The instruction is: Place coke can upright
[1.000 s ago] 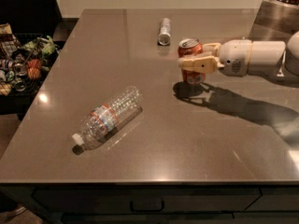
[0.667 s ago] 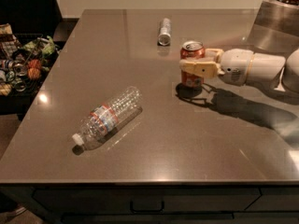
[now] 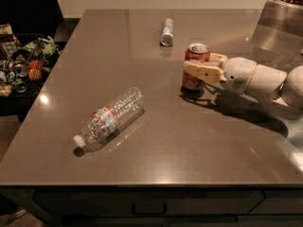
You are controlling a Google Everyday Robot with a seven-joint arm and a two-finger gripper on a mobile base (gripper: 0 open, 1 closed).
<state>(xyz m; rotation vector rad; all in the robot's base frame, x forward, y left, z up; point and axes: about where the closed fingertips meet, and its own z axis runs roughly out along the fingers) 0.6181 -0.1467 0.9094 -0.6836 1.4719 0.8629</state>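
The coke can (image 3: 191, 82), red-orange with a silver top, stands upright on the grey table (image 3: 156, 141), right of centre; its base is at or just above its shadow. My gripper (image 3: 197, 63) reaches in from the right and is opening around the can. One cream finger (image 3: 202, 73) crosses the can's front and the other (image 3: 218, 58) sits behind it. The white arm (image 3: 258, 79) trails off to the right edge.
A clear plastic bottle (image 3: 110, 119) with a red-blue label lies on its side at front left. A slim silver can (image 3: 166, 31) lies at the back centre. A metal box (image 3: 279, 20) stands at the back right. A basket of items (image 3: 21, 65) sits off the table's left side.
The gripper has lowered the coke can toward the table and brought it upright. The bottle and silver can have not moved.
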